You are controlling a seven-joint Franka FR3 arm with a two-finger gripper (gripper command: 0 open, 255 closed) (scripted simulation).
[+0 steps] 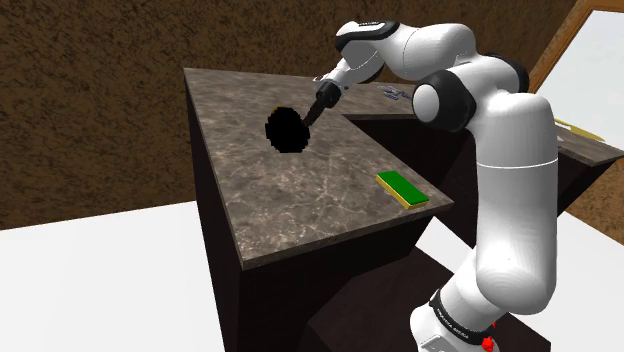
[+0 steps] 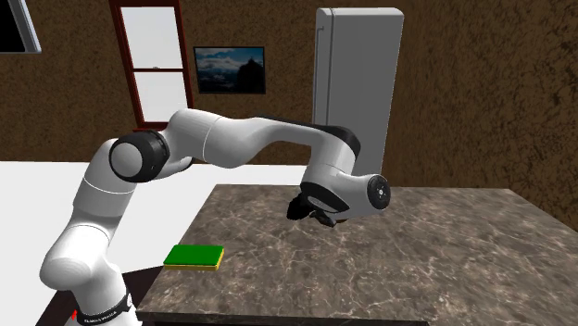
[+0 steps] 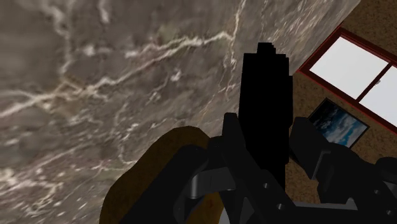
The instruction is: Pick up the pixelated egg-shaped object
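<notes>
pincer (image 3: 268, 127) grips the black pixelated egg (image 3: 264, 76), one finger closed against either side.

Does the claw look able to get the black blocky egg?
Probably yes: the claw seems shut around the black pixelated egg, holding it over the marbled counter, with nothing in between them.

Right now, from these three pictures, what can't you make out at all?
- Shoulder view: the black egg-shaped object is a flat silhouette; whether it touches the counter cannot be told.
- Second exterior view: the wrist and gripper cover that object.
- Shoulder view: a small grey thing behind the arm is too small to name.
- Wrist view: a brown rounded shape beside the gripper is unidentifiable.
</notes>
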